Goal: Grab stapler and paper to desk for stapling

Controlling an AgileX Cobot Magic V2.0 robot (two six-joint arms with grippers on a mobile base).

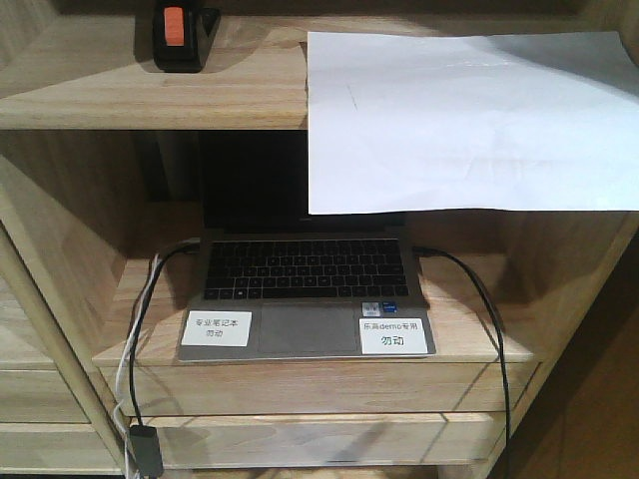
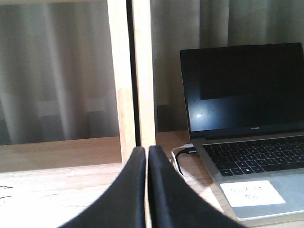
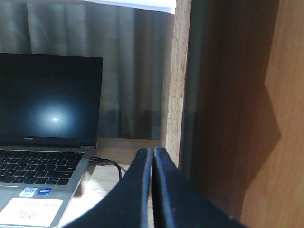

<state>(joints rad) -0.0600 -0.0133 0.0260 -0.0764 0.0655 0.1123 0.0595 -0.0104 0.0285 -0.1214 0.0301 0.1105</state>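
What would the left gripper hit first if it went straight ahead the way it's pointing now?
Most likely the upright wooden shelf post, dead ahead of the left gripper. The laptop sits clear of that line. How far off the post stands is hard to judge.

An open laptop (image 1: 305, 289) with a dark screen sits on the middle shelf of a light-wood shelf unit (image 1: 60, 230). On its palm rest lie a left label (image 1: 216, 328) and a right label (image 1: 393, 335), both white with printed text. A black cable (image 1: 499, 359) leaves its right side and drops over the near edge. A grey curtain (image 2: 57, 71) hangs behind.
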